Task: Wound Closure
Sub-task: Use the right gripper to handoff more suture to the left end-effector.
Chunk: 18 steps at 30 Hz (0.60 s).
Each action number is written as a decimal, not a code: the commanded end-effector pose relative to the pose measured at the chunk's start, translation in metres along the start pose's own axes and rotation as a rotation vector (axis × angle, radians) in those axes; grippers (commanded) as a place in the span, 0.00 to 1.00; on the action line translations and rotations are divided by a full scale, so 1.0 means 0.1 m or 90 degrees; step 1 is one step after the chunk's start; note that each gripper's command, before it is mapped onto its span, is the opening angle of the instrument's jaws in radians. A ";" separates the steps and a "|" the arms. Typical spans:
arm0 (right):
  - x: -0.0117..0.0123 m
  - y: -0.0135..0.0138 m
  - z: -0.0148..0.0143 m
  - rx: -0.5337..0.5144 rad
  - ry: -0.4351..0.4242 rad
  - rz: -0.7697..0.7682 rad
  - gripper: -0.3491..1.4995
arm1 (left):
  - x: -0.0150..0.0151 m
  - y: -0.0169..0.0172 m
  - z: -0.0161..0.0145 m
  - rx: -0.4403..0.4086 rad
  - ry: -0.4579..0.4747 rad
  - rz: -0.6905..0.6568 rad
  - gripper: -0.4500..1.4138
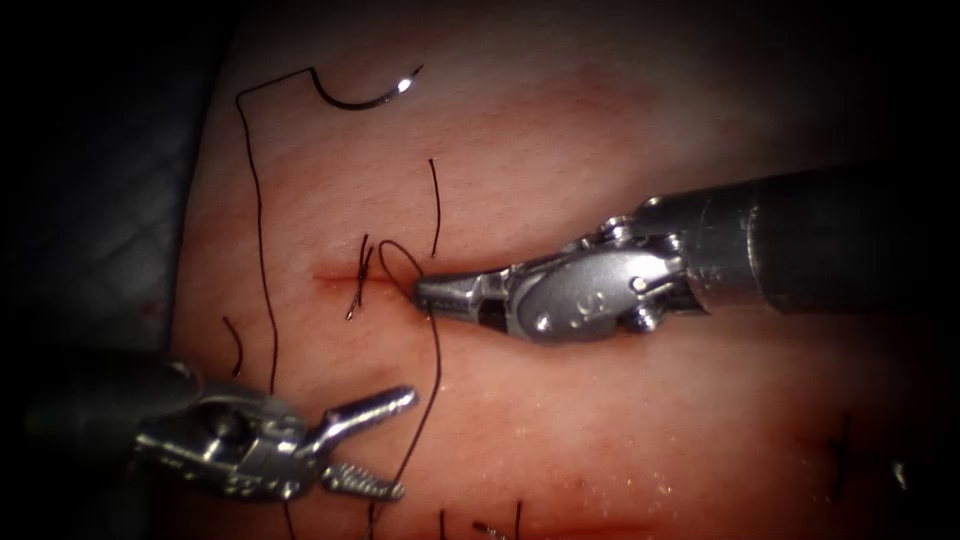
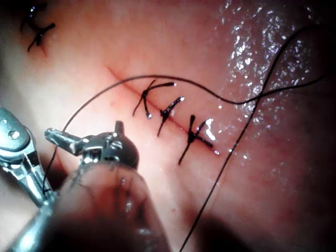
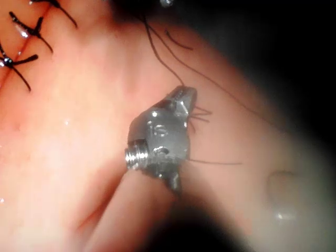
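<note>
Dark thread trails from the curved needle, which lies free on the tissue well above the cut, not in the tissue and held by neither of my tools. My right end effector sits at the cut with its jaws closed on the thread, just right of a tied stitch and under a small loop of thread. My left end effector hangs below the cut with jaws wide apart, holding nothing; the thread runs down just beside it. Short cut ends of thread lie above the cut.
</note>
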 end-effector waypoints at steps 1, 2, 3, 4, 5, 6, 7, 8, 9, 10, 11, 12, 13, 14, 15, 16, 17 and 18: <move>-0.019 0.000 0.000 -0.008 -0.004 0.009 0.00 | -0.001 0.004 0.006 0.000 0.006 0.001 0.65; -0.025 0.000 -0.001 -0.009 -0.005 0.016 0.00 | 0.000 0.004 0.006 0.001 0.012 0.001 0.64; -0.025 0.000 -0.001 -0.009 -0.005 0.016 0.00 | 0.000 0.004 0.006 0.001 0.012 0.001 0.64; -0.037 0.001 -0.003 -0.014 -0.007 0.026 0.00 | 0.002 0.005 0.007 0.001 0.021 0.010 0.64; -0.041 0.002 -0.004 -0.015 -0.009 0.030 0.00 | 0.003 0.006 0.007 0.002 0.022 0.011 0.64; -0.041 0.002 -0.004 -0.015 -0.009 0.030 0.00 | 0.003 0.006 0.007 0.002 0.022 0.011 0.64; -0.051 0.004 -0.005 -0.020 -0.010 0.041 0.00 | 0.005 0.008 0.011 0.003 0.026 0.028 0.64; -0.051 0.004 -0.005 -0.020 -0.010 0.041 0.00 | 0.005 0.008 0.011 0.003 0.026 0.028 0.64; -0.054 0.005 -0.005 -0.022 -0.011 0.042 0.00 | 0.005 0.010 0.013 0.003 0.025 0.033 0.64; -0.058 0.008 -0.005 -0.026 -0.012 0.051 0.00 | 0.003 0.013 0.019 -0.003 0.022 0.042 0.64; -0.060 0.009 -0.005 -0.026 -0.012 0.051 0.00 | 0.003 0.014 0.021 -0.010 0.024 0.047 0.65; -0.060 0.009 -0.005 -0.026 -0.012 0.051 0.00 | 0.003 0.014 0.021 -0.010 0.024 0.047 0.65; -0.060 0.010 -0.004 -0.028 -0.012 0.056 0.00 | -0.003 0.022 0.033 -0.036 0.025 0.056 0.67; -0.060 0.010 -0.004 -0.028 -0.012 0.056 0.00 | -0.004 0.025 0.035 -0.043 0.024 0.058 0.68; -0.059 0.009 -0.003 -0.028 -0.013 0.055 0.00 | -0.006 0.031 0.038 -0.047 0.030 0.061 0.65; -0.059 0.009 -0.003 -0.028 -0.013 0.055 0.00 | -0.006 0.031 0.038 -0.047 0.030 0.061 0.65; -0.059 0.008 -0.003 -0.029 -0.013 0.055 0.00 | -0.004 0.030 0.037 -0.047 0.043 0.061 0.64; -0.059 0.008 -0.002 -0.029 -0.013 0.055 0.00 | -0.002 0.029 0.036 -0.047 0.048 0.061 0.64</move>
